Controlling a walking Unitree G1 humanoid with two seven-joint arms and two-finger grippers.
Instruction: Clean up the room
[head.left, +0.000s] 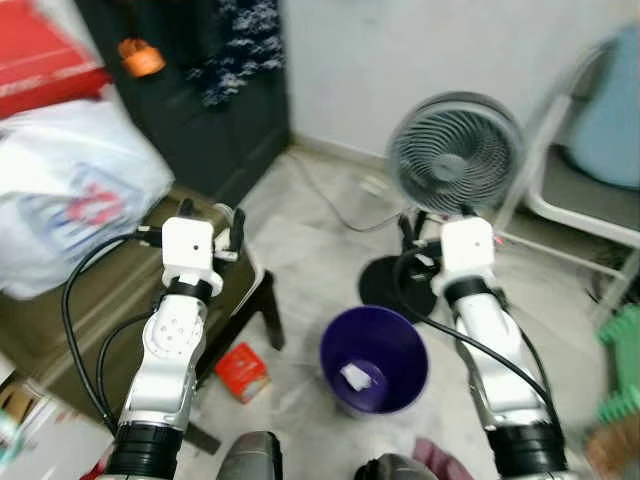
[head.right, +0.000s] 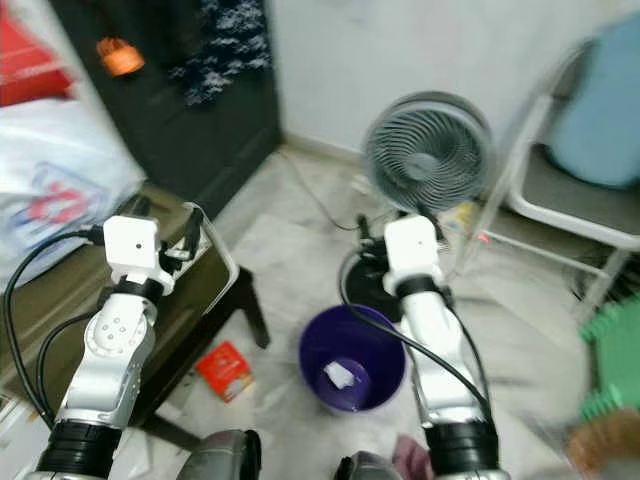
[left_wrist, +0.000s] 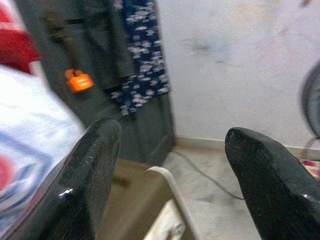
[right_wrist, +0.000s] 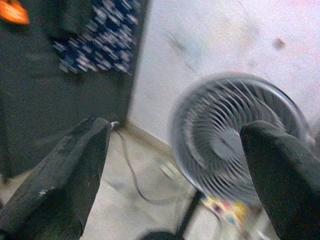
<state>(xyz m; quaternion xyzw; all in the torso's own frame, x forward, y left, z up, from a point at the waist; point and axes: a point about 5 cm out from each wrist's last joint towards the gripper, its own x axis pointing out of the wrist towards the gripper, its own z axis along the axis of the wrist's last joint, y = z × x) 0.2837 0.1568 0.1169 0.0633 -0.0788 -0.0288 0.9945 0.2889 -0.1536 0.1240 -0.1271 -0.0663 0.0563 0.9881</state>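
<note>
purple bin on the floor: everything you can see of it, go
The purple bin is a round, open-topped bucket, plastic by its look, standing upright on the pale marble-look floor. A crumpled white scrap lies at its bottom. It sits between the two arms, just in front of the fan's black base, whether touching is unclear. A red packet lies on the floor to its left, apart from it.

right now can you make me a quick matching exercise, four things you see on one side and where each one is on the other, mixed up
Things:
1. purple bin
2. red packet
3. grey fan
4. white plastic bag

Places:
A. on the low table at the robot's left
B. on the floor beside the table leg
C. standing by the wall, beyond the bin
D. on the floor between the two arms

Pairs: 1-D, 2-B, 3-C, 4-A
</note>
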